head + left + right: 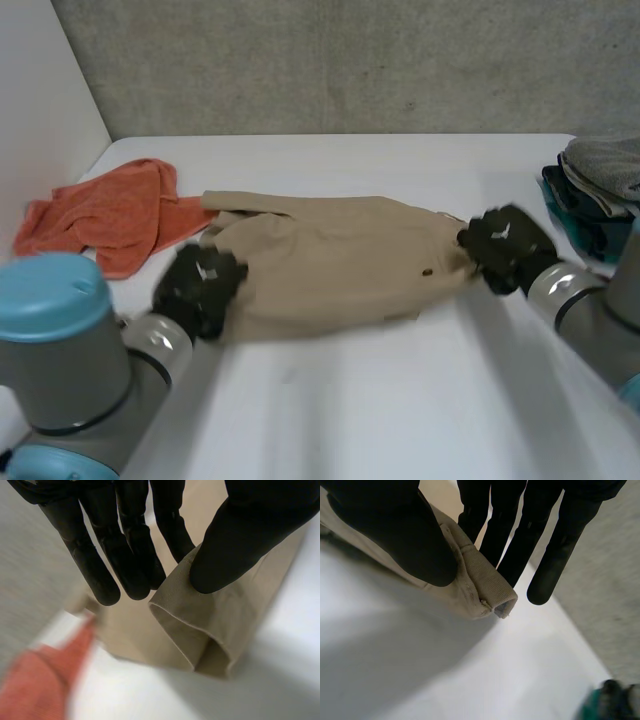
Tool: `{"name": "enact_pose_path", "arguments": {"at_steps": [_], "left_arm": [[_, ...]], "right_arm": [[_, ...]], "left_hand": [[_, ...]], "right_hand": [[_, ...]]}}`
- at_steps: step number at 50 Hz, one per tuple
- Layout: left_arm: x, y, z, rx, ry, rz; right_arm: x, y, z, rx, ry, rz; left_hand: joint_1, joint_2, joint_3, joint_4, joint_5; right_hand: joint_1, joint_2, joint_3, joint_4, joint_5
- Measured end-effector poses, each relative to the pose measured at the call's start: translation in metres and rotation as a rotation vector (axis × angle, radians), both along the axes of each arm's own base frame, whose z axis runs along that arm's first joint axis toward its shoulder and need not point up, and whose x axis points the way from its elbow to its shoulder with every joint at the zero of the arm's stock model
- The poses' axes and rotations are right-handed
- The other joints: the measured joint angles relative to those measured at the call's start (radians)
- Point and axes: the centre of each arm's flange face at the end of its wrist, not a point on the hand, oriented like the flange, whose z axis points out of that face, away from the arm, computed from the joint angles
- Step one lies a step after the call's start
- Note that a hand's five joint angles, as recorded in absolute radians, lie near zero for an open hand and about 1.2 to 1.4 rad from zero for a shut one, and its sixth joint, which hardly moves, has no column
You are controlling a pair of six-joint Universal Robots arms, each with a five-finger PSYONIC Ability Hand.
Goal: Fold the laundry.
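**Beige garment held at both ends on the bench**

The beige garment (pixel 340 260) lies spread across the middle of the white bench (pixel 400 400), its length running from one hand to the other. A small dark spot (pixel 427 271) sits on the cloth near its right end, too small to tell what it is.

The left hand (pixel 200 285) is at the garment's left end. In the left wrist view its thumb (pixel 240 540) presses on a raised fold of the cloth (pixel 200 630), with the straight fingers (pixel 125 565) on the fold's other side, so the fold is pinched between them.

The right hand (pixel 505 245) is at the right end. In the right wrist view its thumb (pixel 395 535) bears on a ribbed band (pixel 487 582) at the garment's edge and the fingers (pixel 520 535) stand behind it, pinching it. A pale scrap (pixel 502 610) shows in the band's open end, and nothing on it can be read.

An orange towel (pixel 110 215) lies crumpled just beside the garment's left end. A pile of grey and teal laundry (pixel 600 190) sits at the bench's right edge.
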Motion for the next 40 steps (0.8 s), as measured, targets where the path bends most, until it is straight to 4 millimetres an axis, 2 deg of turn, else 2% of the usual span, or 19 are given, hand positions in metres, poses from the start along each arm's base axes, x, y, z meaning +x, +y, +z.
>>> {"name": "enact_pose_path", "arguments": {"at_steps": [3, 4, 8, 9, 10, 11, 12, 13, 17, 18, 19, 20, 25, 31, 33, 35, 37, 38, 40], "left_arm": [[0.0, -0.002, 0.047, -0.142, 0.066, 0.016], [0.001, -0.002, 0.055, -0.165, 0.078, 0.018], [0.007, 0.008, 0.145, -0.405, 0.218, 0.03], [0.008, 0.011, 0.157, -0.437, 0.237, 0.031], [0.012, 0.017, 0.184, -0.505, 0.279, 0.032], [0.013, 0.018, 0.19, -0.52, 0.288, 0.033], [0.015, 0.023, 0.208, -0.563, 0.315, 0.033], [0.021, 0.034, 0.243, -0.647, 0.368, 0.035], [0.032, 0.053, 0.298, -0.772, 0.45, 0.041], [0.032, 0.053, 0.298, -0.772, 0.45, 0.041], [0.035, 0.058, 0.317, -0.81, 0.477, 0.044], [0.036, 0.059, 0.323, -0.822, 0.485, 0.046], [0.034, 0.056, 0.345, -0.865, 0.514, 0.05], [0.014, 0.018, 0.339, -0.839, 0.491, 0.055], [0.004, -0.002, 0.329, -0.813, 0.471, 0.055], [-0.013, -0.035, 0.305, -0.759, 0.433, 0.056], [-0.02, -0.052, 0.292, -0.732, 0.413, 0.057], [-0.028, -0.075, 0.272, -0.695, 0.384, 0.062], [-0.035, -0.104, 0.245, -0.651, 0.348, 0.073]], "right_arm": [[-0.001, 0.005, 0.043, -0.064, -0.022, -0.015], [-0.001, 0.006, 0.052, -0.078, -0.028, -0.017], [-0.002, 0.014, 0.123, -0.187, -0.104, -0.032], [-0.003, 0.016, 0.136, -0.206, -0.121, -0.034], [-0.004, 0.02, 0.163, -0.245, -0.162, -0.037], [-0.004, 0.021, 0.168, -0.252, -0.17, -0.037], [-0.005, 0.023, 0.18, -0.268, -0.189, -0.037], [-0.007, 0.029, 0.217, -0.319, -0.252, -0.036], [-0.011, 0.044, 0.272, -0.394, -0.356, -0.028], [-0.011, 0.044, 0.272, -0.394, -0.356, -0.028], [-0.013, 0.05, 0.29, -0.413, -0.389, -0.025], [-0.014, 0.054, 0.299, -0.421, -0.405, -0.023], [-0.015, 0.055, 0.311, -0.397, -0.43, -0.028], [-0.008, 0.028, 0.287, -0.301, -0.41, -0.065], [-0.003, 0.018, 0.276, -0.271, -0.401, -0.079], [0.006, 0.002, 0.258, -0.227, -0.388, -0.096], [0.011, -0.007, 0.248, -0.208, -0.38, -0.105], [0.018, -0.019, 0.235, -0.187, -0.37, -0.116], [0.027, -0.035, 0.217, -0.173, -0.359, -0.135]], "left_hand": [[0.0, 0.001, 0.0, 0.0, 0.0], [0.0, 0.001, 0.0, 0.0, 0.0], [0.0, 0.001, 0.001, 0.0, 0.0], [0.0, 0.001, 0.001, 0.0, 0.0], [0.0, 0.001, 0.001, 0.0, 0.0], [0.0, 0.001, 0.001, 0.0, 0.0], [0.0, 0.001, 0.001, 0.0, 0.0], [0.0, 0.002, 0.004, 0.001, 0.0], [0.0, 0.002, 0.005, 0.001, 0.0], [0.0, 0.002, 0.005, 0.001, 0.0], [0.0, 0.003, 0.005, 0.001, 0.0], [0.0, 0.003, 0.005, 0.001, 0.0], [0.0, 0.003, 0.005, 0.001, 0.0], [0.0, 0.003, 0.005, 0.001, 0.0], [0.0, 0.003, 0.005, 0.001, 0.0], [0.0, 0.003, 0.005, 0.001, 0.0], [0.001, 0.003, 0.005, 0.001, 0.0], [0.003, 0.003, 0.005, 0.001, 0.0], [0.003, 0.003, 0.005, 0.001, 0.0]], "right_hand": [[0.0, 0.0, 0.0, 0.0, 0.0], [0.0, 0.0, 0.0, 0.001, 0.0], [0.0, 0.0, 0.0, 0.002, 0.0], [0.0, 0.0, 0.0, 0.002, 0.0], [0.0, 0.0, 0.003, 0.003, 0.0], [0.0, 0.0, 0.005, 0.003, 0.0], [0.0, 0.0, 0.005, 0.003, 0.0], [0.0, 0.0, 0.011, 0.004, 0.0], [0.0, 0.0, 0.011, 0.004, 0.0], [0.0, 0.0, 0.011, 0.004, 0.0], [0.0, 0.0, 0.011, 0.004, 0.005], [0.0, 0.0, 0.011, 0.004, 0.007], [0.0, 0.0, 0.011, 0.004, 0.007], [0.0, 0.0, 0.011, 0.004, 0.007], [0.0, 0.0, 0.011, 0.004, 0.007], [0.0, 0.0, 0.011, 0.004, 0.009], [0.009, 0.0, 0.011, 0.004, 0.009], [0.009, 0.0, 0.011, 0.004, 0.009], [0.009, 0.0, 0.011, 0.004, 0.009]]}}
